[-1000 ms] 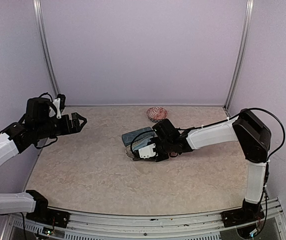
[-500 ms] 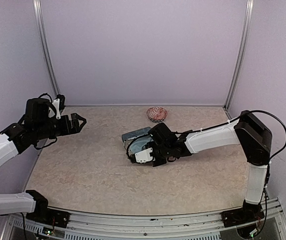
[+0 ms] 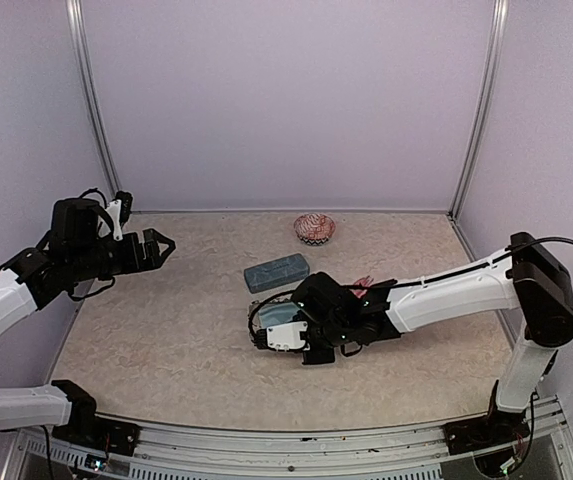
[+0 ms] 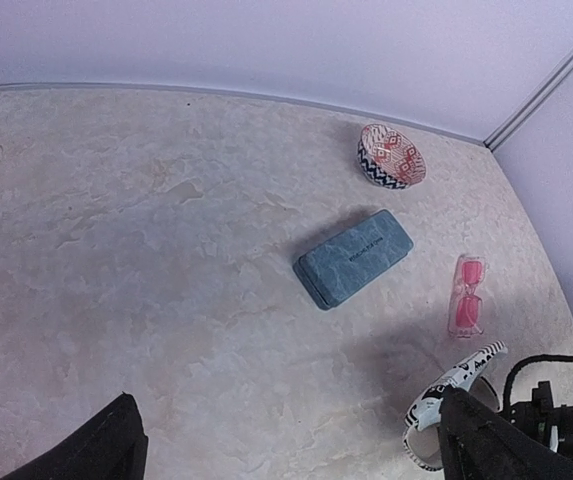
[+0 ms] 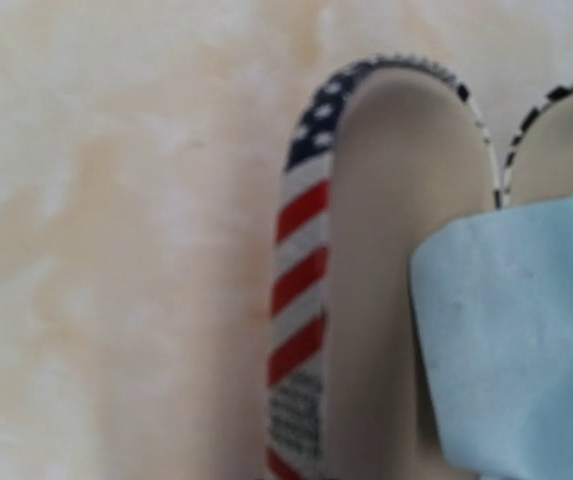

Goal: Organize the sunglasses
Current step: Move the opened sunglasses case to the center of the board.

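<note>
Nearest you, your right jaws sit low over the beige marbled counter, at an open patterned glasses case; they grip it. Just beyond lie the slim pink-red folded sunglasses, near the blue-teal rectangular hard case. Your left jaws hover spread wide. Farthest sits a red-and-white patterned round bowl.

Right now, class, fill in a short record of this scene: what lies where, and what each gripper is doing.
case: blue-teal case, closed, flat on the table
glasses: pink sunglasses, right of the case, apart from it, untouched
bowl: patterned bowl, near the back wall
second case: open patterned glasses case, at the right gripper
left arm: left gripper open, holding nothing, over the left side
right arm: low by the open case; gripping it
</note>
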Controlling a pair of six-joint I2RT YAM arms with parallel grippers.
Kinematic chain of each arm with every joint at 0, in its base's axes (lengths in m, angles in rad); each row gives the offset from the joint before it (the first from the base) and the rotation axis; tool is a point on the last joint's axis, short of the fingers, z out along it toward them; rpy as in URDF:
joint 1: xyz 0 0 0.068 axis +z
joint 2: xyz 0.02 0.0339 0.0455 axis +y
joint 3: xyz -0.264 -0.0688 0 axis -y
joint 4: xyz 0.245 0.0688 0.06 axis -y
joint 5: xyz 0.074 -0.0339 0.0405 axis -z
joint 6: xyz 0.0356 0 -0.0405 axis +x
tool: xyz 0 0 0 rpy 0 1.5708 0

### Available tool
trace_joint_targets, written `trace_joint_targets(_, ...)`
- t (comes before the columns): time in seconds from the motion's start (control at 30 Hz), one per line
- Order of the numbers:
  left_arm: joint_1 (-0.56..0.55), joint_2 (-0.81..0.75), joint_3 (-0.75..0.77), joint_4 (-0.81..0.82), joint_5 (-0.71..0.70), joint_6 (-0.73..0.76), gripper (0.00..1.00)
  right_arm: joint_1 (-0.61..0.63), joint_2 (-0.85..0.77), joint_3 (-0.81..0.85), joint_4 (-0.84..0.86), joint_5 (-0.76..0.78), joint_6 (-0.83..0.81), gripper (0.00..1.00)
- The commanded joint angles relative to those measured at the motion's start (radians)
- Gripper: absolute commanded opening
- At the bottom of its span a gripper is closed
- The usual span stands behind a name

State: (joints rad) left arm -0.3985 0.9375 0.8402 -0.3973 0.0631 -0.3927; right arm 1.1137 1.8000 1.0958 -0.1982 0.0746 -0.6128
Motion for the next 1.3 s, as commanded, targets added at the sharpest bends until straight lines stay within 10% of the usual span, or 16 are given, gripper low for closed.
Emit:
trace_joint_targets(0.0,0.009,-0.008,-0.009,0.025,0.025,-0.001,0.99,0.05,-0.032,-0.02,-0.054,0.0,0.168,0.0)
trace_joint_targets(1.27,0.009,0.011,-0.012,0.025,0.029,-0.002,0.99,0.111,0.024,0.066,-0.105,0.083,0.253,0.27)
